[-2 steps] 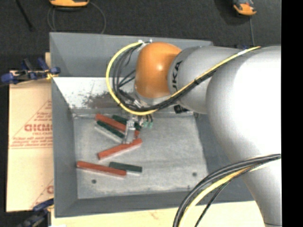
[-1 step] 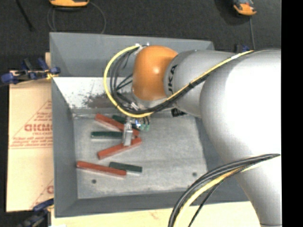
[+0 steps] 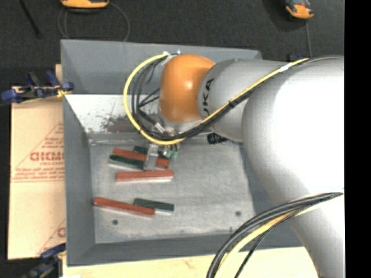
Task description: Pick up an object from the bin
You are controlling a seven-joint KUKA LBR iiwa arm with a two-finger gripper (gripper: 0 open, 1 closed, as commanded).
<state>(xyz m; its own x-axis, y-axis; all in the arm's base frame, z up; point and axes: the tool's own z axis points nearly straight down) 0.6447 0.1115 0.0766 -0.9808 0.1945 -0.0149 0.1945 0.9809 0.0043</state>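
Observation:
My gripper (image 3: 159, 154) reaches down below the orange wrist cover onto a small cluster of flat sticks in the back middle of the bin. Just left of it lie a red stick (image 3: 127, 154) and, beneath that, a dark green stick (image 3: 124, 163). A short red piece (image 3: 164, 163) shows at its right side. A longer red stick (image 3: 145, 177) lies crosswise right in front of it. The gripper's tip shows below the wrist and cables.
Nearer the front left of the bin, a long red stick (image 3: 123, 207) and a dark green stick (image 3: 154, 205) lie end to end. The arm covers the bin's right side and back right corner.

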